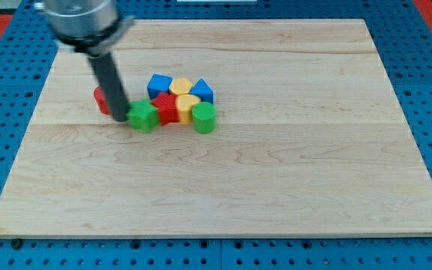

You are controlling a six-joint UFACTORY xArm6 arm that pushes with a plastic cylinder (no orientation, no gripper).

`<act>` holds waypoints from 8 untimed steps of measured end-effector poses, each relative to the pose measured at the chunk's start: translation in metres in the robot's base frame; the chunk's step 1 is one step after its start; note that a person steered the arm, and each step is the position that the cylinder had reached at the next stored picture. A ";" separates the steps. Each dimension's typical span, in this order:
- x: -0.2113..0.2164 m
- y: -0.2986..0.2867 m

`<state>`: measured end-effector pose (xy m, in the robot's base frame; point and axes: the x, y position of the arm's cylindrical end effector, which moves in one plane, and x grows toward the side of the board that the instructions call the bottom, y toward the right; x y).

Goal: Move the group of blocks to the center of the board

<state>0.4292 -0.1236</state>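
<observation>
My tip [121,118] is on the board at the left end of the block cluster, touching the left side of the green star block [143,116]. A red cylinder [102,100] sits partly hidden behind the rod, up and left of the tip. To the right of the star stand a red block [166,109], a yellow heart block [187,107] and a green cylinder [204,118]. Behind them are a blue block [158,85], a yellow block [181,87] and a blue triangular block [202,91].
The wooden board [276,165] lies on a blue pegboard [6,127]. The block cluster sits left of the board's middle and toward the view's top.
</observation>
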 end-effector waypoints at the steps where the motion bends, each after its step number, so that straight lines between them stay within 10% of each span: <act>1: 0.017 -0.018; 3: -0.024 -0.135; 8: -0.083 0.064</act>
